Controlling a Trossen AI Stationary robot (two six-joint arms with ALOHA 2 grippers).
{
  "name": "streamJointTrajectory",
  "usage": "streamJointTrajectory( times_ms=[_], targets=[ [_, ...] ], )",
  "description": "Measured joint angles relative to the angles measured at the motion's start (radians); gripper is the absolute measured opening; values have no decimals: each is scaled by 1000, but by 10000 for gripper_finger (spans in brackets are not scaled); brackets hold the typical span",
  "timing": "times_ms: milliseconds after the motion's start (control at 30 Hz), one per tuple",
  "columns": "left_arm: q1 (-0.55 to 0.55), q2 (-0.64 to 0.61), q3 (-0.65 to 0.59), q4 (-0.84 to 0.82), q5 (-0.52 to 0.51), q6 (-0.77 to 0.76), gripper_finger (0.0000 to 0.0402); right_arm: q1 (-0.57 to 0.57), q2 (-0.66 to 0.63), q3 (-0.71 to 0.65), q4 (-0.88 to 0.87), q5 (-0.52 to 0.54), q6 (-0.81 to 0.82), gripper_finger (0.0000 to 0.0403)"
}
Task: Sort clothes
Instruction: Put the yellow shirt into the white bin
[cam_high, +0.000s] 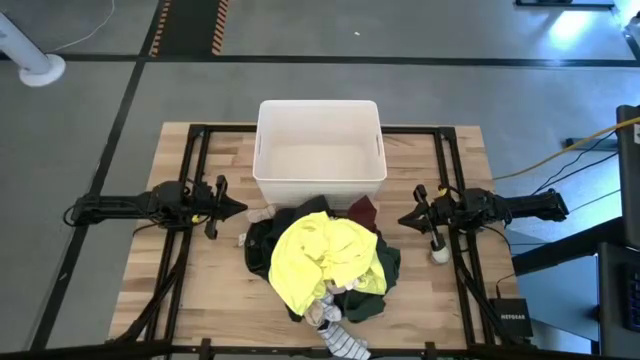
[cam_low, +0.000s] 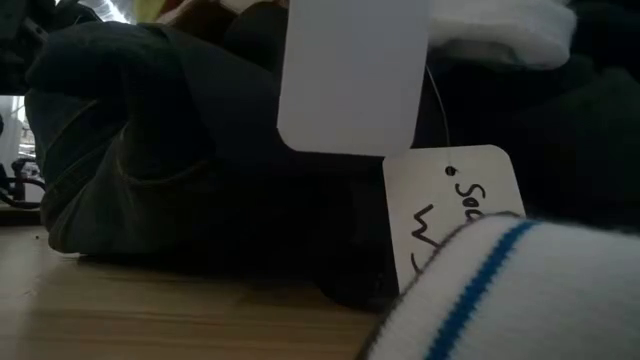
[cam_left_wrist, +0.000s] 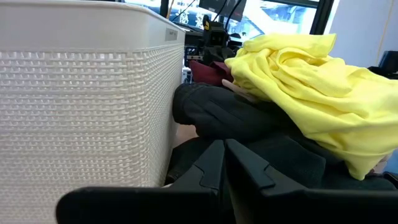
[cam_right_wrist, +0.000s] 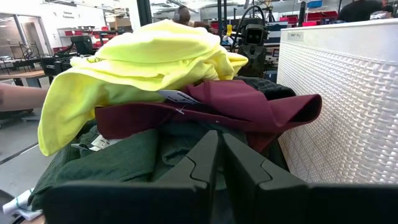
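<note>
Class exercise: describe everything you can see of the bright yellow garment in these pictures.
The yellow garment is soft, thin-looking fabric, crumpled into loose folds and lying on top of the clothes pile, in front of the white bin. It drapes over black, dark green and maroon clothes beneath it. Neither gripper touches it; its exact type and any sleeves cannot be made out.

Bin (cam_high: 320, 150) at the worktop's (cam_high: 200, 280) far middle, clothes (cam_high: 325, 260) heaped just before it, left gripper (cam_high: 238, 209) and right gripper (cam_high: 404, 219) flanking the heap, ball (cam_high: 440, 255) beside right arm.
</note>
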Motion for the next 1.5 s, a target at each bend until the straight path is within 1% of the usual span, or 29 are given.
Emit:
streamJointTrajectory(
  times_ms=[133, 367, 433, 533, 600, 733, 833, 933, 1000, 1067, 1133, 1300, 1400, 1500],
  targets=[
    [0, 0, 0, 0, 0, 57, 11, 0, 0, 0, 0, 0, 0, 40],
    [0, 0, 0, 17, -1, 97, 11, 0, 0, 0, 0, 0, 0, 40],
    [0, 0, 0, 47, -2, 67, 11, 0, 0, 0, 0, 0, 0, 40],
    [0, 0, 0, 116, -2, -33, 11, 0, 0, 0, 0, 0, 0, 40],
    [0, 0, 0, 185, -2, -80, 11, 0, 0, 0, 0, 0, 0, 40],
    [0, 0, 0, 350, -2, -123, 11, 0, 0, 0, 0, 0, 0, 40],
    [-3, 0, 5, 440, -1, -120, 10, 0, 0, 0, 0, 0, 0, 40],
    [-22, 11, 48, 445, 0, -100, 10, 0, 0, 0, 0, 0, 0, 40],
    [-40, 43, 104, 450, 0, -84, 6, 0, 0, 0, 0, 0, 0, 40],
    [-65, 104, 170, 448, 3, -43, 2, 0, 0, 0, 0, 0, 0, 40],
    [-94, 198, 253, 446, 4, -3, 2, 0, 0, 0, 0, 0, 0, 40],
    [-176, 521, 519, 422, 4, 136, 1, 0, 0, 0, 0, 0, 0, 40],
    [-213, 709, 708, 309, -4, 238, 1, 0, 0, 0, 0, 0, 0, 40],
    [-234, 869, 899, 106, -52, 287, 1, 0, 0, 0, 0, 0, 0, 40]
  ],
)
